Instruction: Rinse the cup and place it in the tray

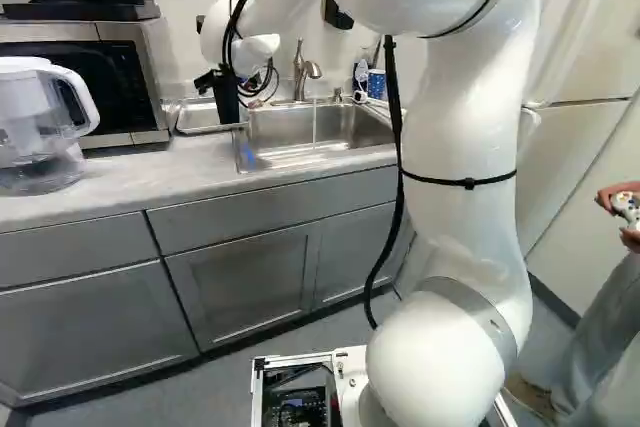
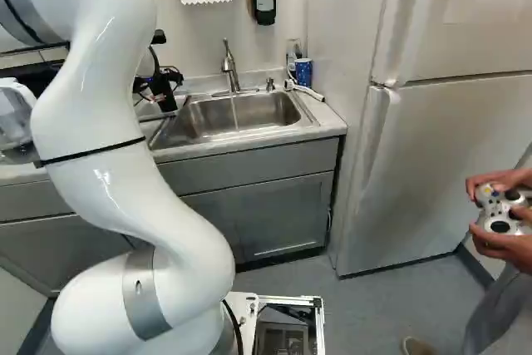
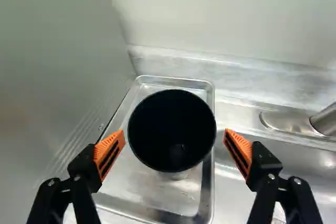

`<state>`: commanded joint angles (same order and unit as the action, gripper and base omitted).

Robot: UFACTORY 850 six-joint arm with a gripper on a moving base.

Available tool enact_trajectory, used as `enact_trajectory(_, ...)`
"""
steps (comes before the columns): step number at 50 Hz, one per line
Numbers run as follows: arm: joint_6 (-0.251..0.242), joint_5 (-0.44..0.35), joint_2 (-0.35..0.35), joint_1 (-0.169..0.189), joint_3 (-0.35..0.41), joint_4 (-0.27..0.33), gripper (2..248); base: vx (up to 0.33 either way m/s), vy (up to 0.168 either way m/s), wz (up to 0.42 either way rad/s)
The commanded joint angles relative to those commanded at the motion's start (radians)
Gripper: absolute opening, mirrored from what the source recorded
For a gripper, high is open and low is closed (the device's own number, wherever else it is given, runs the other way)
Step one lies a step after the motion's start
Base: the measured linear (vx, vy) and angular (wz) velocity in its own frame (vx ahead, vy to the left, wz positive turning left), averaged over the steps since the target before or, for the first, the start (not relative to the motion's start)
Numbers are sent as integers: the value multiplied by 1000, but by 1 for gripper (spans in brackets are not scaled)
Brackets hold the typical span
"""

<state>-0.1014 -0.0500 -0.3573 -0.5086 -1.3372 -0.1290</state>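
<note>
The large white jointed arm (image 1: 460, 117) reaches over the grey-fronted cabinets (image 1: 240, 282) to the rectangular stainless-steel sink (image 1: 335, 135), where a thin stream of water (image 1: 314, 125) falls from the curved metal faucet (image 1: 302, 69). Beside the basin lies a shallow, rimmed metal tray (image 3: 209, 198); over it, the black gripper with orange pads (image 1: 224, 81) is open, its fingers on either side of the round black cup (image 3: 172, 129), which stands upright in the tray.

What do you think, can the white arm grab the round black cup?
Probably yes: its black gripper is open, with one orange-padded finger on each side of the cup, and nothing visible blocks them.
</note>
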Motion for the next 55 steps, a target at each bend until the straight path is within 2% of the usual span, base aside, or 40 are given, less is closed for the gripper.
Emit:
enact_trajectory(36,0,0,56,6,-13,0,247,0,0,0)
enact_trajectory(55,0,0,145,36,47,22,247,0,0,0)
